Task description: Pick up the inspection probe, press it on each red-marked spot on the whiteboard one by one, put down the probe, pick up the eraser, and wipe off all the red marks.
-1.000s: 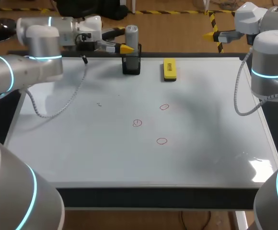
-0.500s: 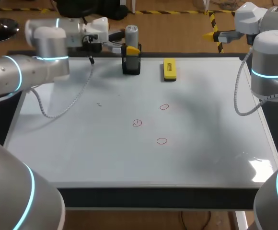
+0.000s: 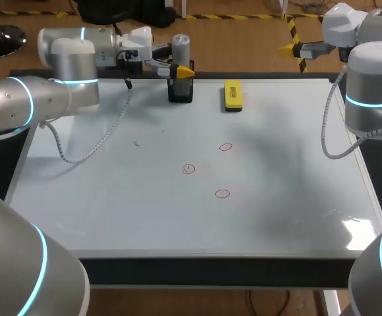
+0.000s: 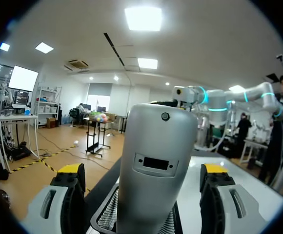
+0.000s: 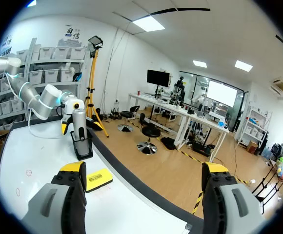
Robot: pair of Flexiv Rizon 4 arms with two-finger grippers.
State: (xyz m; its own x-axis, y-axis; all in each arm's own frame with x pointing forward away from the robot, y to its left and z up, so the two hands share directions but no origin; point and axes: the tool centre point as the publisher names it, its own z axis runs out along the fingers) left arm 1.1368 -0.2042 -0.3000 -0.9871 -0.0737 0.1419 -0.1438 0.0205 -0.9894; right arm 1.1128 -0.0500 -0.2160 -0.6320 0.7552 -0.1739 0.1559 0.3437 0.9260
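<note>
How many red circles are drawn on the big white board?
3. The far circle lies nearest the yellow eraser, the middle circle a bit to its left, the near circle closest to the front edge. None looks hidden.

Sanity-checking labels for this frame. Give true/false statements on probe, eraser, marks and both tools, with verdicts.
1. The probe stands in its black holder. True.
2. The left tool is shut on the probe. False: open, the probe between its fingers with a gap showing.
3. Three red marks are on the whiteboard. True.
4. The right tool holds the eraser. False: it is open and empty; the eraser lies on the whiteboard beside the holder.
</note>
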